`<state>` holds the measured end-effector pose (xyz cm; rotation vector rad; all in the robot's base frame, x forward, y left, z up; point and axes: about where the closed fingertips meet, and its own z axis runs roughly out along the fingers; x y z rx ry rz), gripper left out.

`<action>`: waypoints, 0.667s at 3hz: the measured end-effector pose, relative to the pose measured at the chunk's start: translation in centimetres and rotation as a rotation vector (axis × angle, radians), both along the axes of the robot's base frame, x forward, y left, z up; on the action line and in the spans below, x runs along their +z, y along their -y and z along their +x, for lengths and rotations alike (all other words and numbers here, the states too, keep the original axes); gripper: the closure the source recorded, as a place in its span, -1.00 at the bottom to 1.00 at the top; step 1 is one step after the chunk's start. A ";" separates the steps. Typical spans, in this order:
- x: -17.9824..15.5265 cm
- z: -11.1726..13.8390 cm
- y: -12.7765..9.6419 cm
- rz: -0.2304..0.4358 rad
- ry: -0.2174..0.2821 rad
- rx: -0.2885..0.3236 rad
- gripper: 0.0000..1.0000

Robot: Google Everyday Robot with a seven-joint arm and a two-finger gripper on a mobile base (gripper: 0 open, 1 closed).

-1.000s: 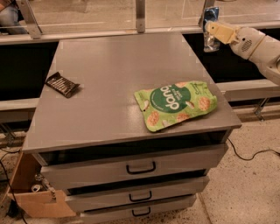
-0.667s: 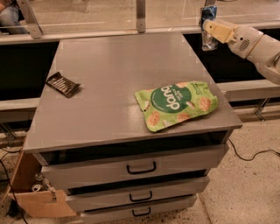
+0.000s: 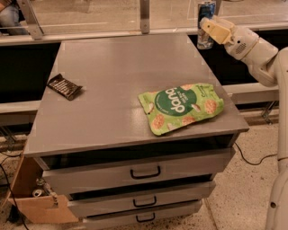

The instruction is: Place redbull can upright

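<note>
Right, the gripper (image 3: 208, 28) sits at the top right of the camera view, at the end of a white arm (image 3: 254, 47) that reaches in from the right edge. Its cream-coloured fingers (image 3: 217, 31) pinch the redbull can (image 3: 204, 13) about halfway up the can's right side. The can stands upright in that grip, blue and silver, its top close to the upper border of the view. It hangs just past the far right corner of the grey table (image 3: 103, 112), its lower end showing against the dark gap beside the table; I cannot tell whether it touches anything below.

On the table, near the front right corner, a green pouch (image 3: 182, 108) lies flat, white lettering on a dark round patch and biscuit pictures around it, one corner reaching close to the right edge. Well apart from it, near the left edge, lies a small dark snack wrapper (image 3: 64, 86), turned at an angle. The two are far from the can.

Under the tabletop come three drawers (image 3: 144, 173), each with a dark handle, and the top one stands a little ajar. Low at the left, beside the drawers, sits an open cardboard box (image 3: 42, 209). A dark cable (image 3: 252, 158) runs over the speckled floor at the right
</note>
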<state>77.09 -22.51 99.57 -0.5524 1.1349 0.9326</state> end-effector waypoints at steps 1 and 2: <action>-1.1 -0.8 -0.9 -0.017 0.098 0.070 1.00; -2.5 -1.6 -0.2 -0.041 0.149 0.107 1.00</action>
